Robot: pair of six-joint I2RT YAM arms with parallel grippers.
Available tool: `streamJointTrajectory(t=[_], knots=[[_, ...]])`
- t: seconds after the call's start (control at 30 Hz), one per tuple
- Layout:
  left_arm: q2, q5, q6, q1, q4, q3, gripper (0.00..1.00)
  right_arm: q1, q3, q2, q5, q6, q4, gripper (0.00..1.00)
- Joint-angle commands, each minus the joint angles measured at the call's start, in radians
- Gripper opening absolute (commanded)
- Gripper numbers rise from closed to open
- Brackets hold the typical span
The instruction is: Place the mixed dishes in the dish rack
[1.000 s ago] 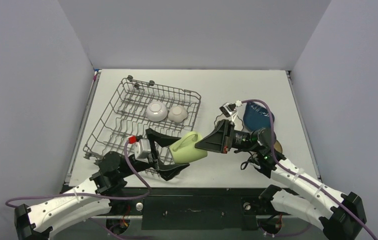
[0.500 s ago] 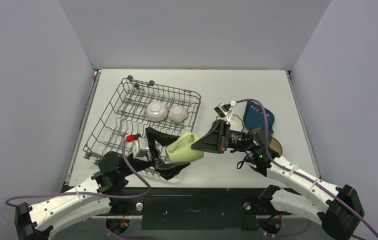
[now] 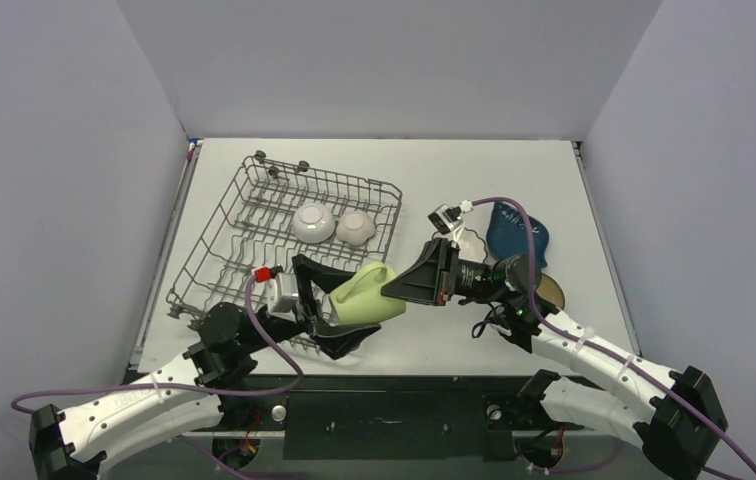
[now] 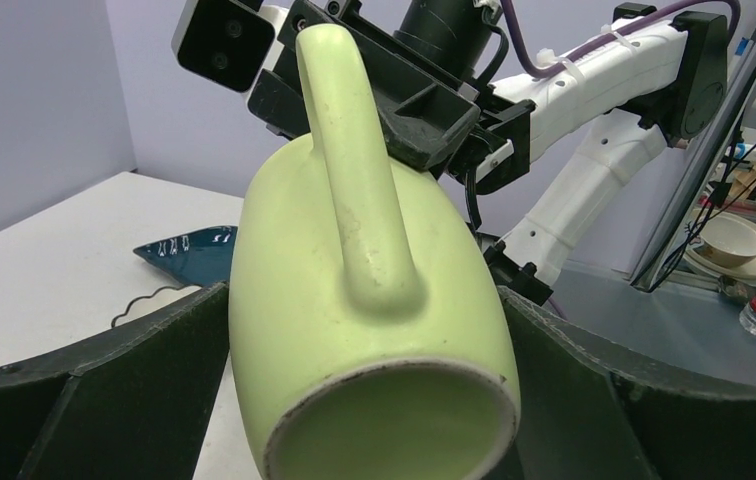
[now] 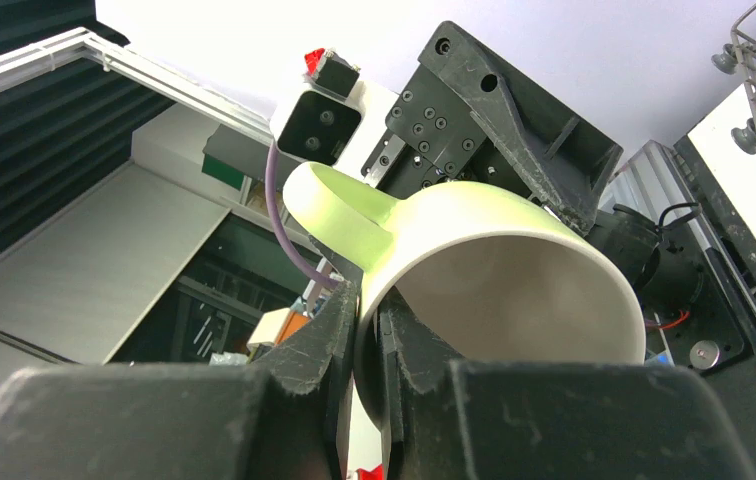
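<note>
Right gripper (image 5: 369, 330) pinching rim wall of light green mug (image 3: 364, 300), mug held in air by near right corner of dish rack (image 3: 216, 232). Left gripper (image 4: 374, 420) spread wide, fingers flanking mug body. Mug long axis runs gripper to gripper, base toward left wrist. Left arm nearer rack.

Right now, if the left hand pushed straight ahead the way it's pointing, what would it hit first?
Most likely the light green mug. It hangs tilted between the left hand's wide-open fingers, directly in its line. Just beyond is the right hand, shut on the mug's rim.
</note>
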State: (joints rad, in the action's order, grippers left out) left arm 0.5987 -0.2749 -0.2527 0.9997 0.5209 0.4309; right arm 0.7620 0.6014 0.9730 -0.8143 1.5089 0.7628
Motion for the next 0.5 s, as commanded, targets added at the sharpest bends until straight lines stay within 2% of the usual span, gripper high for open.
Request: streamJointTrajectory(t=[0.0,0.17,0.27,0.43,0.47], knots=[[-0.004,-0.016,0.000,-0.003,0.023,0.034,0.92,0.017,0.039,-0.001,0.048,-0.003,0.132,0.00],[-0.004,-0.007,-0.009,-0.003,0.024,0.037,0.83,0.025,0.047,-0.011,0.056,-0.059,0.050,0.00],[0.000,-0.007,-0.015,-0.002,0.016,0.048,0.65,0.030,0.049,-0.013,0.059,-0.063,0.047,0.00],[0.002,-0.015,-0.018,-0.003,0.016,0.060,0.45,0.035,0.052,-0.016,0.068,-0.085,0.025,0.00],[0.004,-0.019,-0.022,-0.002,0.016,0.062,0.36,0.036,0.053,-0.017,0.069,-0.091,0.006,0.00]])
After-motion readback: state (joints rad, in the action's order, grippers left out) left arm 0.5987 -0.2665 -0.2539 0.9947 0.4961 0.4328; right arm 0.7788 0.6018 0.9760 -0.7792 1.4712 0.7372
